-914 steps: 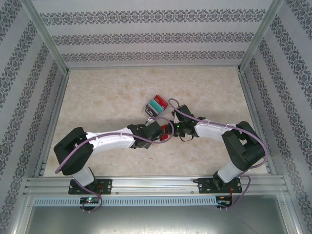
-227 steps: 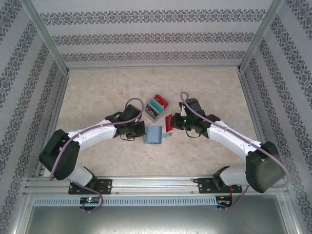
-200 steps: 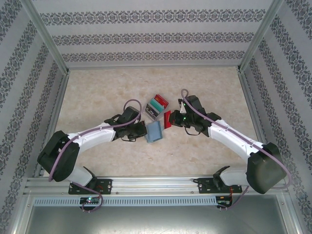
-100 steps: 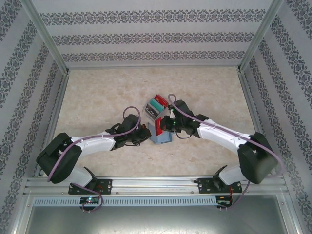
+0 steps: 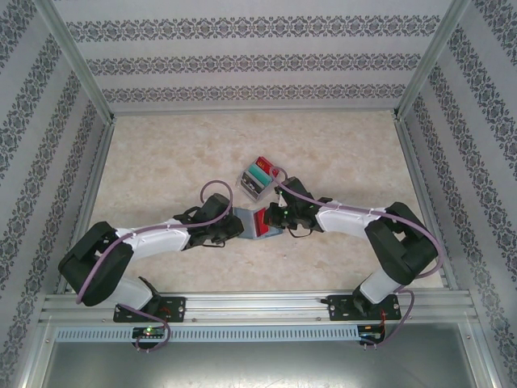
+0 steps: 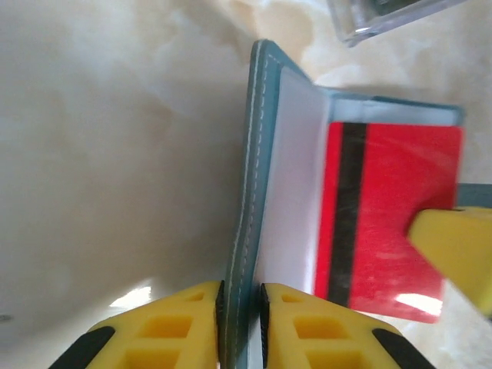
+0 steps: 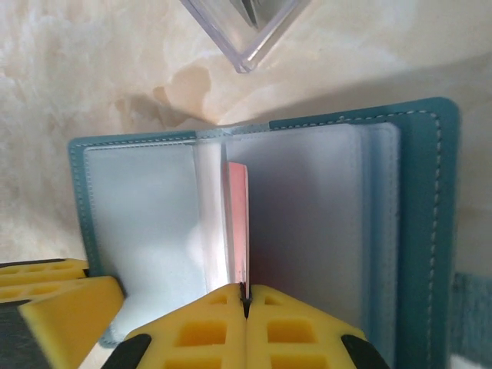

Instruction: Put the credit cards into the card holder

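- Right hand (image 7: 244, 296) clamps the red card (image 7: 238, 223), entering the card holder (image 7: 427, 231) — left hand (image 6: 240, 307) pinches its cover.
- Teal card (image 5: 259, 173) waits in clear box (image 5: 247, 183) at 12 o'clock.

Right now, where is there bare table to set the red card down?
Free: the table from back wall to clear box; strips along the left wall and right wall; the near band before the rail. Crowded: the middle, where left gripper, right gripper, card holder and red card meet.
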Available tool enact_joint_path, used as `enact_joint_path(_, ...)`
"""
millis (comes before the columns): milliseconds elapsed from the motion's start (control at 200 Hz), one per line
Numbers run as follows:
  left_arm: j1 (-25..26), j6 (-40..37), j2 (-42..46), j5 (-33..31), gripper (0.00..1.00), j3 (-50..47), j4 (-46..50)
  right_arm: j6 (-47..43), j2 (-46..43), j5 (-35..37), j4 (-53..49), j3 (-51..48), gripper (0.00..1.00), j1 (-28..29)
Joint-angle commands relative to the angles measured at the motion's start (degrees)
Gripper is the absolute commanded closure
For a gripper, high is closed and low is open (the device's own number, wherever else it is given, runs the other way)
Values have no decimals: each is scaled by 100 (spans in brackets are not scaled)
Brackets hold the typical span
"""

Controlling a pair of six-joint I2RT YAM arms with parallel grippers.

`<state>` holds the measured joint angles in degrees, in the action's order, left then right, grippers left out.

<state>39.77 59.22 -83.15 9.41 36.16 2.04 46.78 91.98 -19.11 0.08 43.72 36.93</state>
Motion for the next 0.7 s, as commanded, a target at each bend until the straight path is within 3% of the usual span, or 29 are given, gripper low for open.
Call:
enact_joint_path(0,49,-593,-133,-436,78,248,766,93,204,-38,176,-128,100,-73)
enact_joint_path(270,49,-993,-526,-558,65,495,1094,232,378,-369,792,-349,100,-160)
enact_joint_path(694,53,-1422,-783,-536,71,646,1255,175,-145,-505,917,-248,100,-138)
